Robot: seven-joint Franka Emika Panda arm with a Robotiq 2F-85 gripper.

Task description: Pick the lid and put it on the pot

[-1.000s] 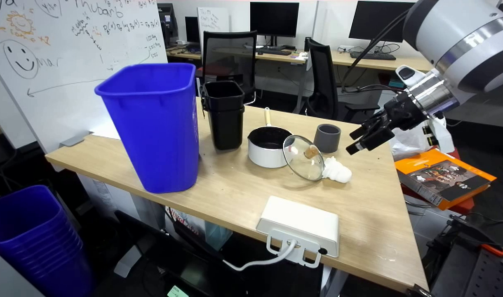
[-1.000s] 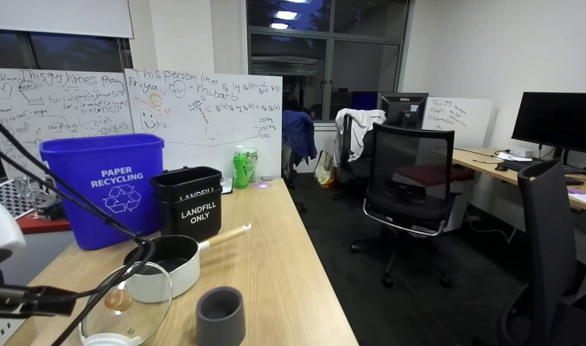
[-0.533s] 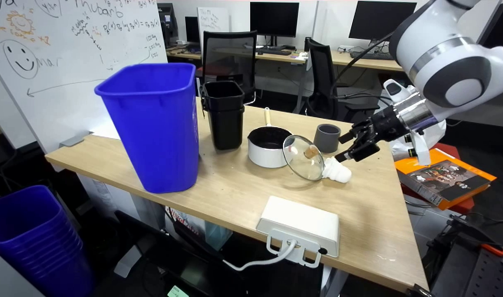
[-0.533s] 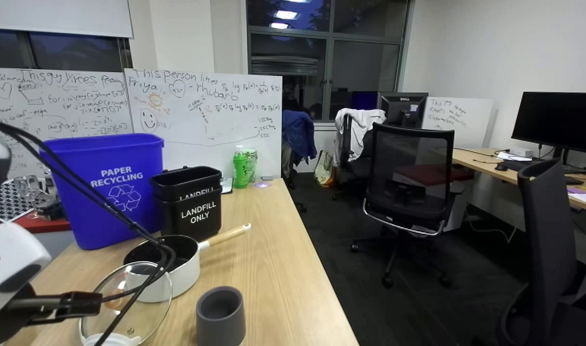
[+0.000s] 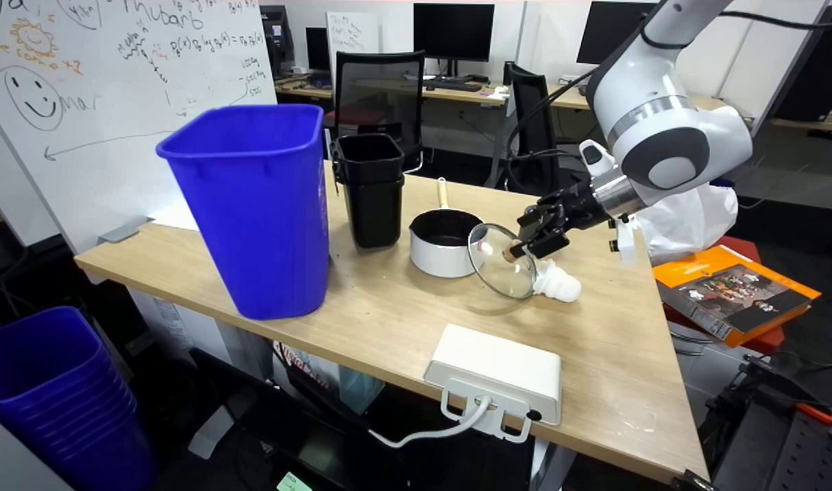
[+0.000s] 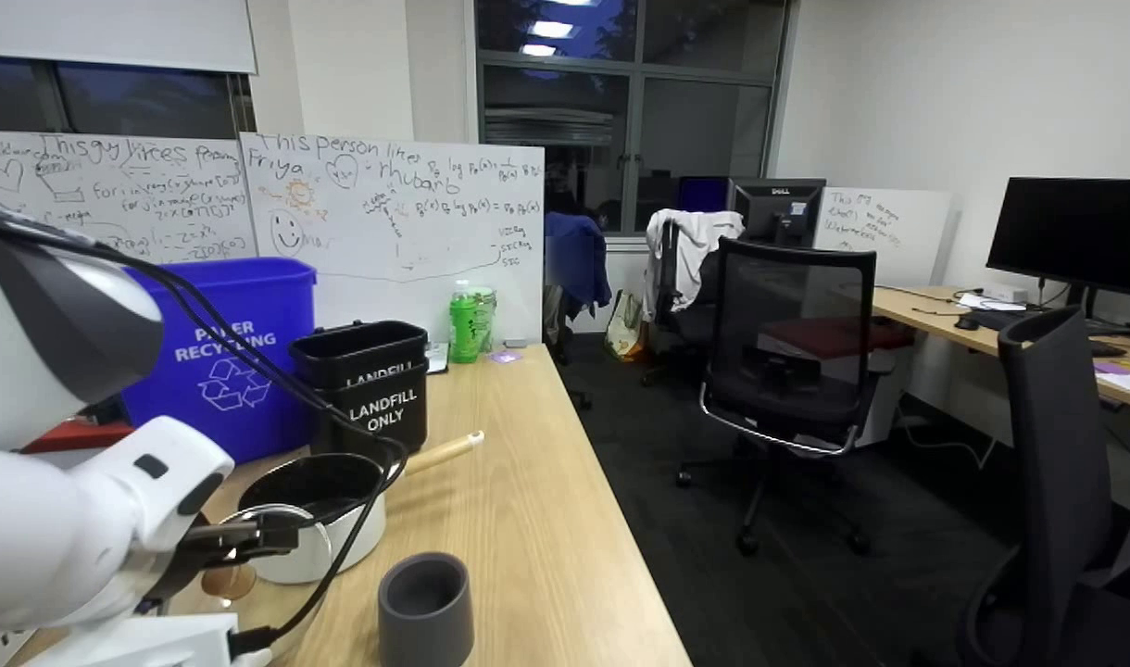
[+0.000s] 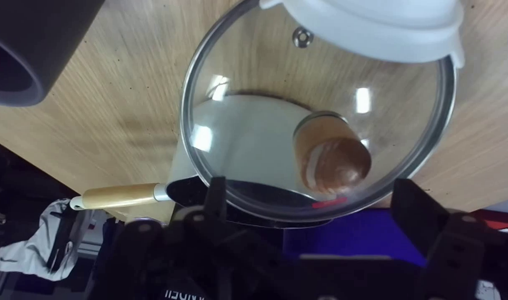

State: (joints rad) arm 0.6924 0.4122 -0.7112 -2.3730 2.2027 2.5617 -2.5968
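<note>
With the gripper (image 7: 310,187) spread wide, hovers near the pot (image 5: 442,259), framing the wooden knob (image 7: 331,154) in the wrist view; cannot tell if touching it. Shows the lid (image 7: 312,83) tilted just beside the pot, with a white object (image 5: 558,281) at its rim. Also shows a grey cup (image 6: 426,616) near the pot, then, across the pot from the lid, two nested black bins (image 5: 374,204) and, farther off, a blue bin (image 5: 252,218).
</note>
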